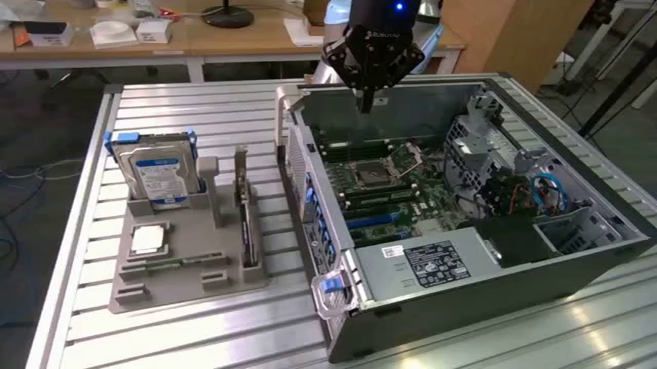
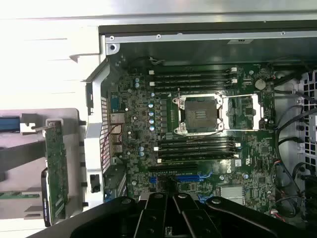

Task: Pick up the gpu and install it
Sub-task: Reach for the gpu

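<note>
- One slatted metal table [image 1: 185, 115] carries everything; its near edge is cut off by the exterior view's frame.
- One open computer case [image 1: 462, 307] lies on its side on the table, towards the exterior view's right, and its corner on that side runs out of frame.
- One dark arm [image 1: 375, 15] comes down over the open case. Its upper part is cut off, so only the wrist end shows.
- One motherboard [image 1: 390, 192] [image 2: 198, 148] lies flat on the case floor, with an empty processor socket at its middle. In the wrist view the claw's black body hides part of the board by the blue slots.
- One grey holder [image 1: 195, 284] sits on the table just beside the case, on the exterior view's left. The wrist view's frame cuts it off.
- One gpu [image 1: 245, 207] [image 2: 55, 168] stands on edge in the holder's slot nearest the case. It is seen almost edge-on in the exterior view, while its green face shows in the wrist view.
- One gripper [image 1: 364, 104] [image 2: 173, 198] points straight down above the motherboard, well apart from the gpu. Its fingers are pressed together and grasp nothing.
</note>
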